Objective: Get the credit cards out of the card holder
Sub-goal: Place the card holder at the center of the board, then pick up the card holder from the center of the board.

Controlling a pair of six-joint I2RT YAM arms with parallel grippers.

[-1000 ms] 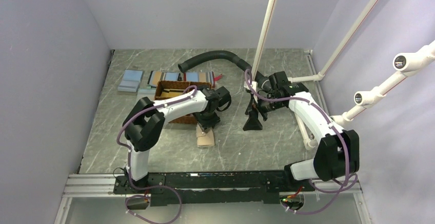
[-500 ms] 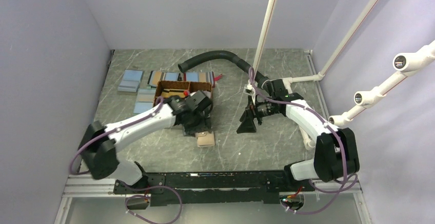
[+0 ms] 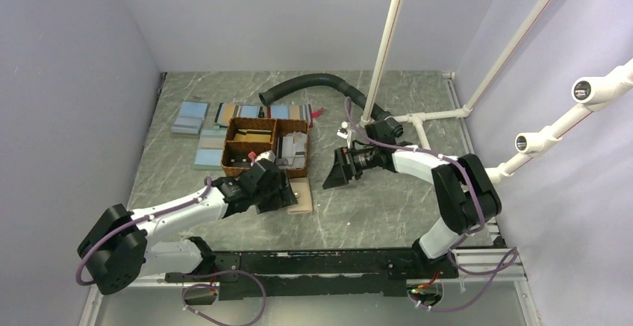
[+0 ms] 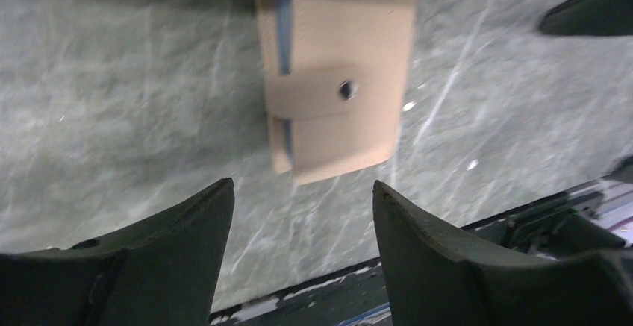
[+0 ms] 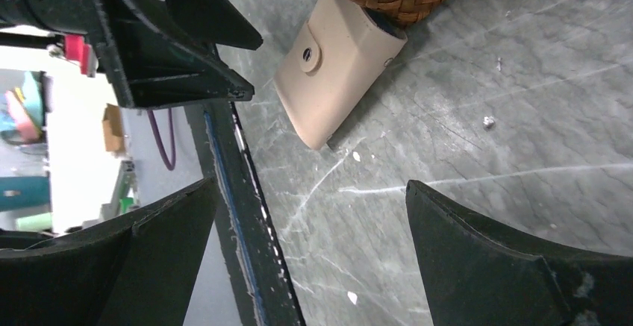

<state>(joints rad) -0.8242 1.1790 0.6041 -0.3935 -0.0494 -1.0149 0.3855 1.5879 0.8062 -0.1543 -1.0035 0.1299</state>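
- Card holder (image 3: 300, 195): a small tan leather bifold wallet. It lies flat on the grey marbled table (image 3: 373, 207), closed, outer face up.
- The flap is across the front of the wallet, and its dark round snap (image 4: 345, 88) is visible in the left wrist view. A thin blue edge shows along one side of the wallet.
- Position: at the near side of the brown woven three-compartment basket (image 3: 227, 147). In the right wrist view one corner of the wallet sits at the basket's base. Contact cannot be confirmed.
- Left gripper (image 3: 282, 192): low over the table, just beside the wallet on its left. The fingers are spread apart, with only bare table between them. The wrist view shows the wallet lying beyond the fingertips, untouched.
- Right gripper (image 3: 334, 174): to the right of the wallet and apart from it, pointing toward it. The jaws are spread wide and nothing is held. Its camera shows the wallet ahead of the fingers and the left gripper's black body beside it.
- No card is seen outside the wallet.
- Other items: light blue flat rectangles (image 3: 192, 117) lie on the table to the far left of the basket. A black corrugated hose (image 3: 313, 83) curves across the far side.
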